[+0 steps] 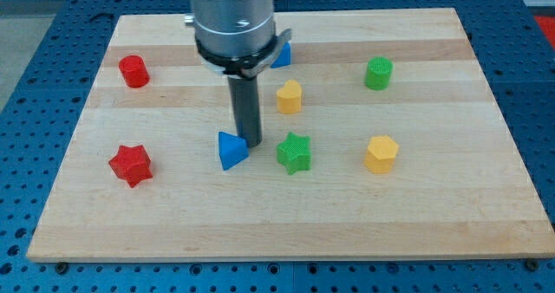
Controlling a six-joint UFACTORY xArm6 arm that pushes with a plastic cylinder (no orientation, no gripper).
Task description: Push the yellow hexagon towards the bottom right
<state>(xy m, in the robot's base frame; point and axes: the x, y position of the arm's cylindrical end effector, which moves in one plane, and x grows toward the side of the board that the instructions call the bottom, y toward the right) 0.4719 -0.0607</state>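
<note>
The yellow hexagon [381, 153] sits on the wooden board [286, 215] at the view's right of centre. My tip [251, 143] is well to the hexagon's left, between a blue triangular block [231, 150] touching it on its left and a green star [294, 153] on its right. The rod rises from the tip to a grey cylindrical arm end at the view's top.
A second yellow block [290, 95] lies above the green star. A green cylinder-like block [378, 73] is at the upper right. A red cylinder [133, 71] and a red star [130, 164] lie at the left. Another blue block [281, 55] peeks out behind the arm.
</note>
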